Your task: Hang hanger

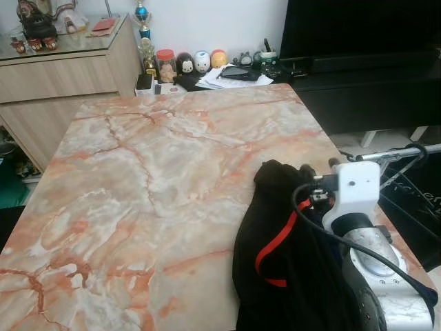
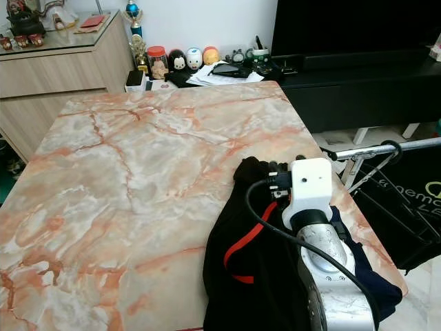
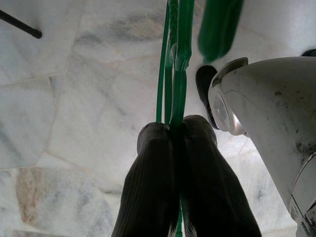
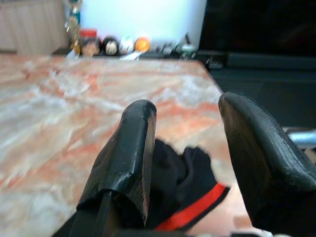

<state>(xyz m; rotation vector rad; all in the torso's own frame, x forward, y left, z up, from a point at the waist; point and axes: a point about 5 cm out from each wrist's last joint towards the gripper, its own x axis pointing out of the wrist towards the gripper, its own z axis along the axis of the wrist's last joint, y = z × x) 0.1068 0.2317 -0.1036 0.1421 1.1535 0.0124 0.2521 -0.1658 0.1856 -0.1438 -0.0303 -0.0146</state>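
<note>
The right gripper (image 4: 185,163) stands wide open, holding nothing, its matte, rounded black fingers (image 4: 126,163) hovering just above a crumpled black garment (image 1: 289,262) with a red strap. The head views add what the wrist cannot — the silver forearm and white wrist block over the cloth, at about 4 o'clock on the table (image 1: 151,179), a glossy marble top veined in orange. The left gripper (image 3: 177,129) is pinched tight on a thin green hanger (image 3: 177,59) — slim glossy rods running away between ribbed fingertips, above pale grey floor tiles. Beyond the table at 12 o'clock sit small figurines (image 1: 193,62) and papers; a wooden cabinet (image 1: 62,76) at 10 o'clock; a metal rack bar (image 2: 386,148) at 3 o'clock.
</note>
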